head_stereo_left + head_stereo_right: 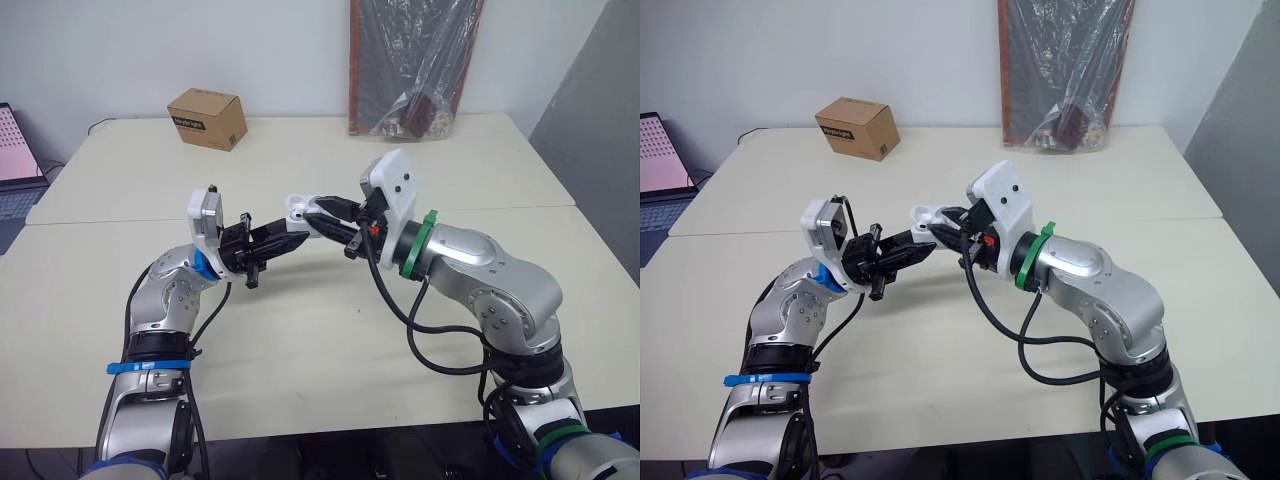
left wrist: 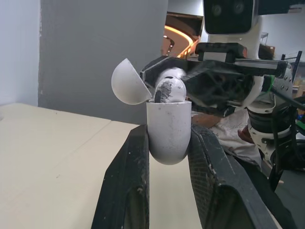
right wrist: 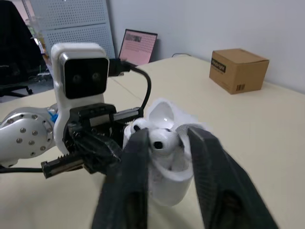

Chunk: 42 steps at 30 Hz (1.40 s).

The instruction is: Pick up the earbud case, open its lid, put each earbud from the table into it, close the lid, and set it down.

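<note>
The earbud case (image 2: 167, 126), its lid (image 2: 128, 83) swung open, is clamped by the left gripper (image 2: 169, 134), the table (image 1: 300, 335) lying below it; at its mouth an earbud (image 3: 159, 140) sits between the open fingers of the right gripper (image 3: 167, 138).

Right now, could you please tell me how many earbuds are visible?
2: both earbuds are by the right end effector's open fingers at the mouth of the open earbud case, which the left end effector holds.
</note>
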Tool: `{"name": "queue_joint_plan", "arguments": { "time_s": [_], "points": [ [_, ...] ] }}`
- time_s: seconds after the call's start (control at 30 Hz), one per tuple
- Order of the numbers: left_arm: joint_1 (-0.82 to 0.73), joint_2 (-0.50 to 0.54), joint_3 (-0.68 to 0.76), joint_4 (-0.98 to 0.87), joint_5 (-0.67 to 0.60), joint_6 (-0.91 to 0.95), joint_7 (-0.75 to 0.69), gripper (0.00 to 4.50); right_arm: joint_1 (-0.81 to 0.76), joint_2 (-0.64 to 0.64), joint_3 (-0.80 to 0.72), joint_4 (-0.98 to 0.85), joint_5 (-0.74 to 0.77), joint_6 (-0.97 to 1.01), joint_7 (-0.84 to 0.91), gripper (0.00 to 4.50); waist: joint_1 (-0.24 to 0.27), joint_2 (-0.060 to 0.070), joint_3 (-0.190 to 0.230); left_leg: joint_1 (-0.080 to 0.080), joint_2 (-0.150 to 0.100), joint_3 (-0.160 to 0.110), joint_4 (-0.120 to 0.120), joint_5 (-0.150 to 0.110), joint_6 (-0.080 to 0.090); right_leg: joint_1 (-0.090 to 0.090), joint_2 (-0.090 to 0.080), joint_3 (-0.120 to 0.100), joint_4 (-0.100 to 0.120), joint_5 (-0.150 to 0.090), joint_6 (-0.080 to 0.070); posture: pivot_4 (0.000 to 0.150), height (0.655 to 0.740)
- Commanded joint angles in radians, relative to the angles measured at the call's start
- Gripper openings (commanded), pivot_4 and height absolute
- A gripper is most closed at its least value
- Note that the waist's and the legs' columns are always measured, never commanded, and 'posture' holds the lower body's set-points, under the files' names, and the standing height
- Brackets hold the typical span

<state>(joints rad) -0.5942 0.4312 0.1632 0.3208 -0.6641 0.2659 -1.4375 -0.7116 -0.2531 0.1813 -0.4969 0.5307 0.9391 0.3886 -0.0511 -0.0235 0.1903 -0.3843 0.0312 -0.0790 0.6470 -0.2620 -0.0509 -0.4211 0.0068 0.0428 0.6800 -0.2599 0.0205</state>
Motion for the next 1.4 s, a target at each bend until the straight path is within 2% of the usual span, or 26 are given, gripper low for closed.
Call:
{"name": "queue_joint_plan", "arguments": {
  "time_s": [0.03,0.2,0.4,0.5,0.57,0.67,0.7,0.83,0.93,1.4],
  "points": [
    [-0.01,0.0,0.012,-0.045,-0.025,-0.001,-0.006,0.81,0.0,0.0,-0.021,-0.024,-0.004,-0.039,0.005,2.47,0.0,0.0,0.0,0.0,0.0,0.0,0.0,0.0,0.0,0.0,0.0,0.0,0.0,0.0,0.0,0.15,0.74],
    [-0.008,0.003,0.013,-0.044,-0.026,0.001,-0.007,0.81,0.008,0.001,-0.051,-0.034,0.02,-0.084,0.03,2.47,0.0,0.0,0.0,0.0,0.0,0.0,0.0,0.0,0.0,0.0,0.0,0.0,0.0,0.0,0.0,0.15,0.74],
    [-0.004,0.009,0.014,-0.043,-0.024,0.003,-0.014,0.81,0.024,-0.026,-0.207,-0.082,0.247,-0.05,0.121,2.47,0.0,0.0,0.0,0.0,0.0,0.0,0.0,0.0,0.0,0.0,0.0,0.0,0.0,0.0,0.0,0.15,0.74],
    [-0.002,0.011,0.014,-0.045,-0.025,0.007,-0.019,0.81,-0.032,-0.053,-0.253,-0.007,0.285,0.001,0.089,1.91,0.0,0.0,0.0,0.0,0.0,0.0,0.0,0.0,0.0,0.0,0.0,0.0,0.0,0.0,0.0,0.15,0.74],
    [-0.004,0.012,0.014,-0.046,-0.028,0.012,-0.023,0.81,-0.058,-0.068,-0.256,0.03,0.278,0.0,0.085,1.24,-0.002,0.0,0.0,0.0,0.0,0.0,0.0,0.0,0.0,0.0,0.0,0.0,0.0,0.0,0.0,0.15,0.74],
    [-0.008,0.016,0.01,-0.068,-0.037,0.03,-0.031,0.81,-0.097,-0.12,-0.193,0.139,0.169,-0.056,0.117,0.11,-0.003,0.0,0.0,0.0,0.0,0.0,0.0,0.0,0.0,0.0,0.0,0.0,0.0,0.0,0.0,0.15,0.74],
    [-0.009,0.017,0.009,-0.073,-0.039,0.034,-0.032,0.81,-0.104,-0.133,-0.173,0.166,0.14,-0.073,0.127,0.05,-0.003,0.0,0.0,0.0,0.0,0.0,0.0,0.0,0.0,0.0,0.0,0.0,0.0,0.0,0.0,0.15,0.74],
    [-0.009,0.014,0.011,-0.09,-0.047,0.049,-0.021,0.81,-0.155,-0.176,-0.02,0.318,-0.035,-0.192,0.205,0.05,-0.004,0.0,0.0,0.0,0.0,0.001,0.0,0.0,0.0,0.0,0.0,0.001,-0.001,0.0,0.0,0.15,0.74],
    [-0.002,0.012,0.009,-0.095,-0.044,0.049,-0.017,0.81,-0.183,-0.177,0.057,0.379,-0.109,-0.246,0.262,0.05,-0.005,0.0,0.0,0.0,0.0,0.001,-0.001,0.0,0.0,-0.001,0.0,0.001,0.0,0.0,0.0,0.15,0.74],
    [0.032,0.024,0.003,-0.097,-0.022,0.046,-0.003,0.81,-0.22,-0.088,0.064,0.348,-0.155,-0.275,0.322,0.05,-0.003,0.0,0.0,0.0,0.0,0.001,-0.001,0.0,0.0,-0.001,0.0,0.0,0.0,0.0,0.0,0.15,0.74]
  ]
}}
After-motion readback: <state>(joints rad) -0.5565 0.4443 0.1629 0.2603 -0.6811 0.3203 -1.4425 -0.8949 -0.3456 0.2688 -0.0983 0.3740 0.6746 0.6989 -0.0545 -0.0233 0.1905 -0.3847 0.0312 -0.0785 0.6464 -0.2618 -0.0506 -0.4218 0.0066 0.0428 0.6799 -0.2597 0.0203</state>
